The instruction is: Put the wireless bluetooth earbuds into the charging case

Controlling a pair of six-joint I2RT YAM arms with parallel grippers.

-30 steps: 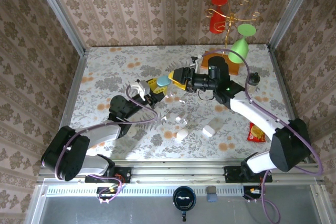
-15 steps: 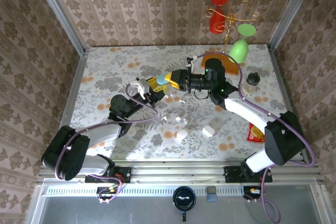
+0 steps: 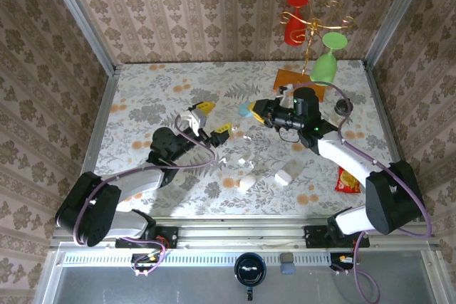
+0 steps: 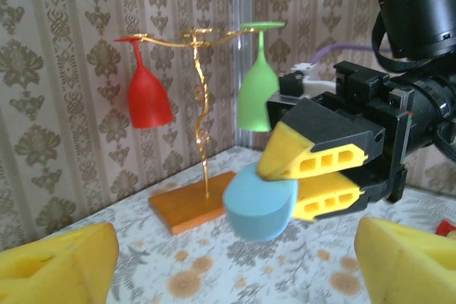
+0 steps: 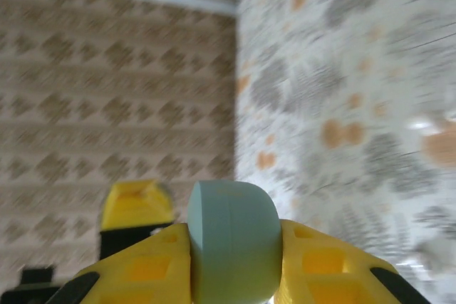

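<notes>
Over the flowery table, the left claw gapes wide, holding nothing. The right claw — at its 3 o'clock — pinches a light-blue charging case up off the table. The tiny white earbuds lie on the table at the case's 6 o'clock.

Blurred table, earbuds too small to make out
</notes>
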